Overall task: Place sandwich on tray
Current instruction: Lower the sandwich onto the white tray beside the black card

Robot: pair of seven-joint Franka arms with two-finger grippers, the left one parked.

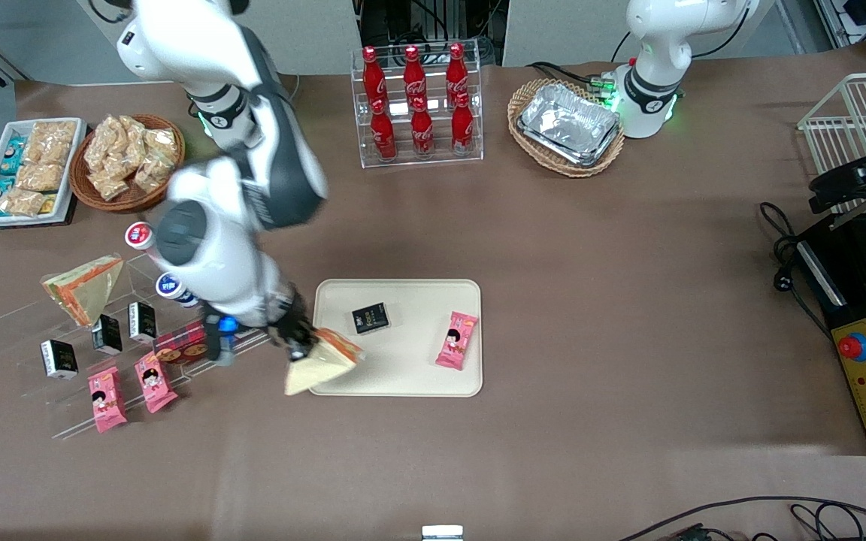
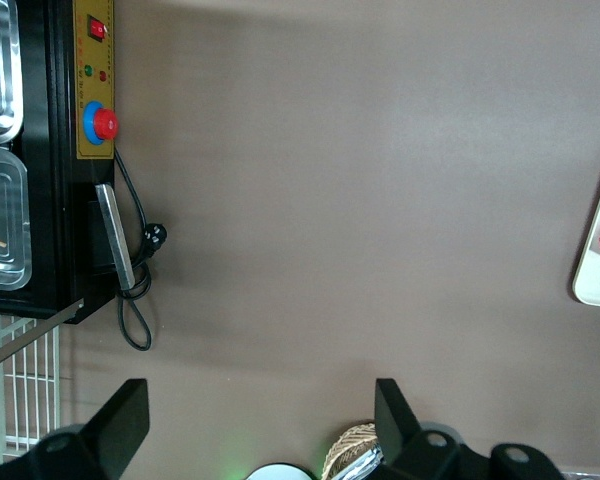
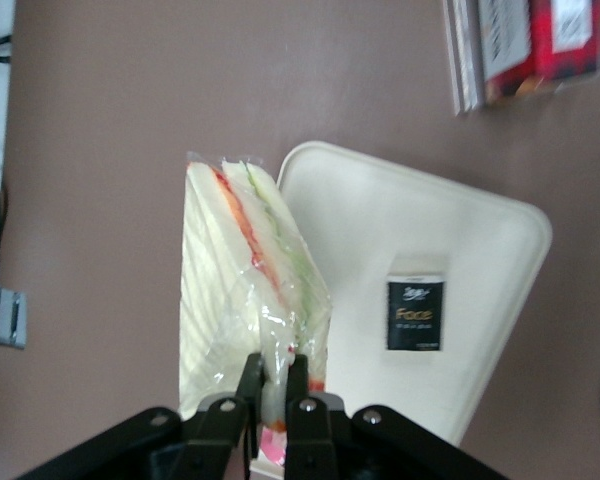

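Observation:
My right gripper (image 1: 299,347) is shut on the clear-wrapped sandwich (image 1: 322,365), pinching its wrapper at one corner. The sandwich has a pale cream bread face and hangs over the corner of the cream-beige tray (image 1: 418,376) nearest the working arm's end and the front camera. In the right wrist view the gripper (image 3: 273,383) grips the sandwich (image 3: 242,290) above the tray (image 3: 380,230) edge. On the tray lie a black packet (image 1: 370,318) and a pink snack pack (image 1: 456,340).
A clear tiered display (image 1: 65,330) toward the working arm's end holds a second sandwich with an orange-and-green edge (image 1: 86,287), black packets, pink packs and yogurt cups. A cola bottle rack (image 1: 418,105), foil trays in a basket (image 1: 568,124) and snack baskets stand farther back.

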